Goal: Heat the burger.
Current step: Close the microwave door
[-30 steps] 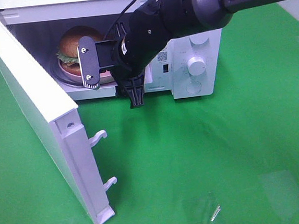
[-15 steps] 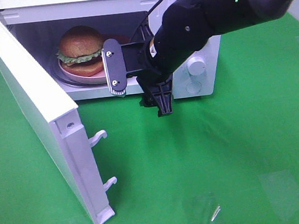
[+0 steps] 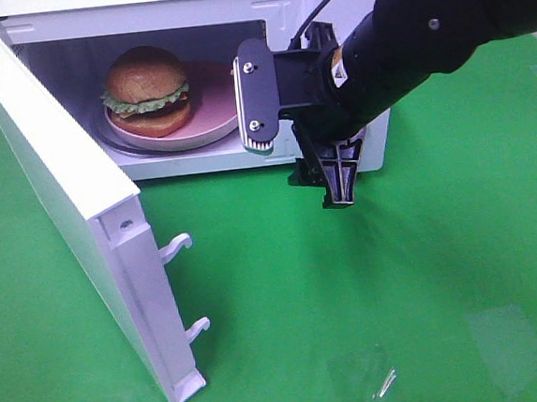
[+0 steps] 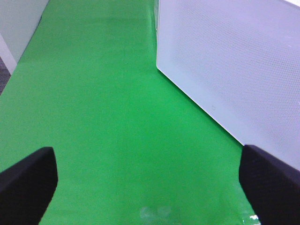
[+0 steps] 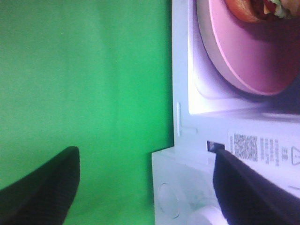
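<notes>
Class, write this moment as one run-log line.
burger: on plate, in microwave | door: open | right gripper: open, empty | left gripper: open, empty

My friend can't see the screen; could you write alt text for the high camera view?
A burger on a pink plate sits inside a white microwave with its door open. A black robot gripper, jaws open, hovers just outside.

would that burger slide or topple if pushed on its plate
Likely shears or tips: the burger is a tall stack of layers. It might slide too, since the pink plate looks smooth. Its glossy top could be slippery to pinch.
</notes>
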Action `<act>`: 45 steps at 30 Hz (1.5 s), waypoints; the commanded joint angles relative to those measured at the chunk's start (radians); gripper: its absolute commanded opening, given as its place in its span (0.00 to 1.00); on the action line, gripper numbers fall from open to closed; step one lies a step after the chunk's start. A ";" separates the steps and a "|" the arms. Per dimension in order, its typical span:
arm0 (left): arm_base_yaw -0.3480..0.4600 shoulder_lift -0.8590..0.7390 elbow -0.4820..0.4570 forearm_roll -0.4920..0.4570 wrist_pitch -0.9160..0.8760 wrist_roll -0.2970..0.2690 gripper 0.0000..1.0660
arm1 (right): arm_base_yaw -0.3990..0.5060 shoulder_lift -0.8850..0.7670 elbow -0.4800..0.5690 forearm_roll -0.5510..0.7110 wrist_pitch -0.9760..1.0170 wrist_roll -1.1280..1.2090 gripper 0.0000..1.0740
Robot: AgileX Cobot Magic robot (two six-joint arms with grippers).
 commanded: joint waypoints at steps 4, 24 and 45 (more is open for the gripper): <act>-0.007 -0.014 -0.001 -0.004 -0.013 0.002 0.94 | -0.011 -0.095 0.037 -0.001 0.051 0.146 0.71; -0.007 -0.014 -0.001 -0.004 -0.013 0.002 0.94 | -0.339 -0.267 0.045 0.097 0.523 0.865 0.71; -0.007 -0.014 -0.001 -0.004 -0.013 0.002 0.94 | -0.384 -0.549 0.177 0.131 0.668 0.864 0.71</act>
